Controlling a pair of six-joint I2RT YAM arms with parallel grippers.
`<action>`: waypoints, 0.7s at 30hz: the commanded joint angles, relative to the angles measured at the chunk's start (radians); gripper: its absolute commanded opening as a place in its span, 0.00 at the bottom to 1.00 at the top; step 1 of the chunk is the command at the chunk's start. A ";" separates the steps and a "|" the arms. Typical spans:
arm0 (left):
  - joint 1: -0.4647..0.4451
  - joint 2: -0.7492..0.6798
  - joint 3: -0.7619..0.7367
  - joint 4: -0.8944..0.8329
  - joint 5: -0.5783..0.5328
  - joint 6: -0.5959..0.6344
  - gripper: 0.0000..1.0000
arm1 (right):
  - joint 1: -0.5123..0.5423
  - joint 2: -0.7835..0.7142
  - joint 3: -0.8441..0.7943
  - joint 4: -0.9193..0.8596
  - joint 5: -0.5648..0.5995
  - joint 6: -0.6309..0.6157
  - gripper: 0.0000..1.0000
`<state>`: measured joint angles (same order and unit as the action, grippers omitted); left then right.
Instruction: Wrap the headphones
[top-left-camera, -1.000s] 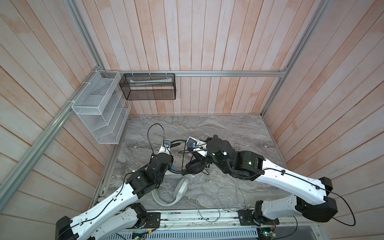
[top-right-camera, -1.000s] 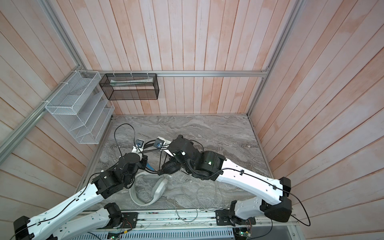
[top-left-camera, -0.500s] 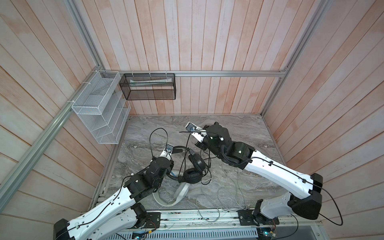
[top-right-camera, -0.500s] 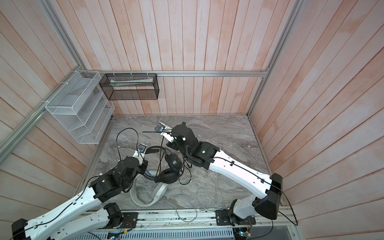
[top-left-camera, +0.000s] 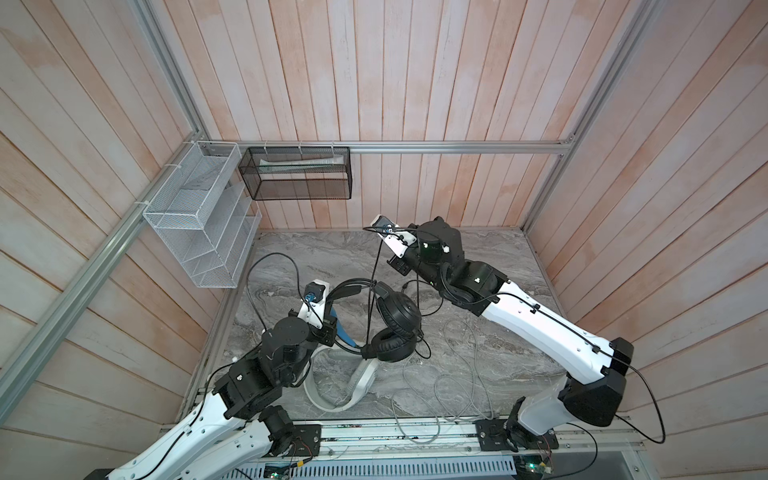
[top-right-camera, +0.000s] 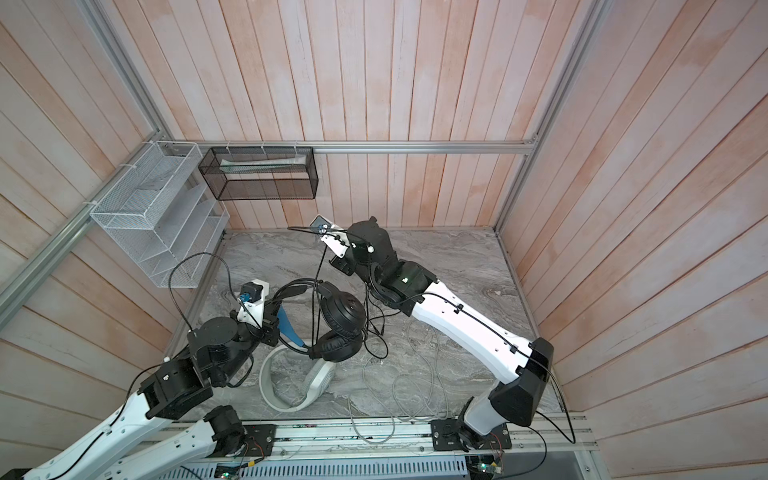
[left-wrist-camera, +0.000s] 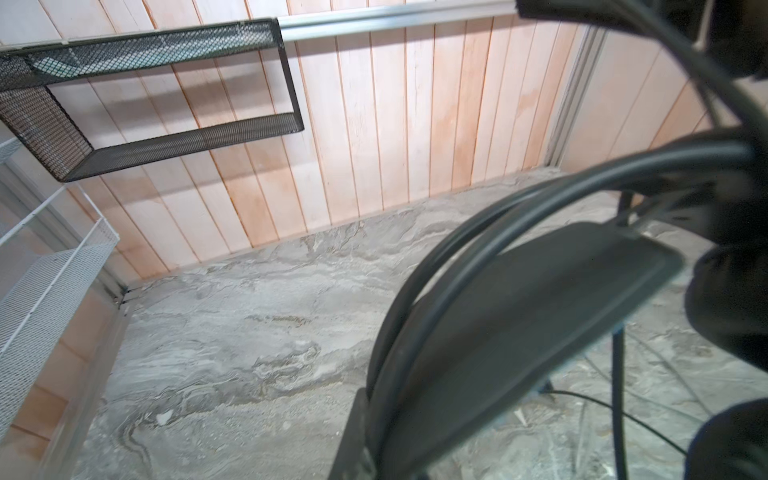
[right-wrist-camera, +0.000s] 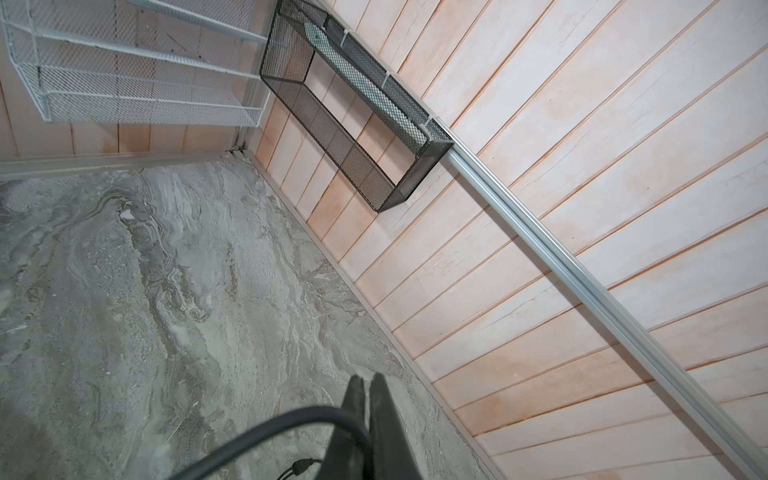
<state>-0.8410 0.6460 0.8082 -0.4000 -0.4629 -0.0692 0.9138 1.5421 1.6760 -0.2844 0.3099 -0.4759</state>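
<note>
The black headphones (top-left-camera: 398, 319) (top-right-camera: 342, 312), with a blue inner headband, hang just above the table in both top views. My left gripper (top-left-camera: 331, 312) (top-right-camera: 272, 315) is shut on their headband (left-wrist-camera: 519, 291), which fills the left wrist view. Raised toward the back wall, my right gripper (top-left-camera: 394, 265) (top-right-camera: 337, 262) (right-wrist-camera: 368, 380) is shut on the black cable (right-wrist-camera: 266, 432). That cable (top-left-camera: 374, 291) runs up taut from the ear cups. The white-grey headphones (top-left-camera: 358, 384) (top-right-camera: 316, 380) lie flat below them, their grey cable (top-left-camera: 453, 374) loose on the table.
A white wire rack (top-left-camera: 199, 220) hangs on the left wall and a black mesh basket (top-left-camera: 299, 174) on the back wall. Grey cable loops (top-right-camera: 415, 382) spread over the front right of the marble tabletop (top-left-camera: 478, 257) and over the front rail.
My right gripper has risen from beside the ear cups toward the back wall, drawing the black cable up with it. The left gripper has shifted slightly to the left with the headband.
</note>
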 joint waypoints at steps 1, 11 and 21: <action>-0.004 -0.001 0.056 0.056 0.103 -0.070 0.00 | -0.043 0.044 0.072 0.026 -0.031 0.021 0.00; -0.004 0.175 0.184 -0.063 0.114 -0.199 0.00 | -0.007 0.032 0.167 0.016 -0.075 0.072 0.00; 0.010 0.325 0.231 -0.191 0.105 -0.277 0.00 | 0.066 -0.041 0.154 0.043 0.020 0.057 0.00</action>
<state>-0.8383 0.9554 0.9874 -0.5526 -0.3737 -0.2874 0.9642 1.5345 1.8168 -0.3035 0.2584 -0.4263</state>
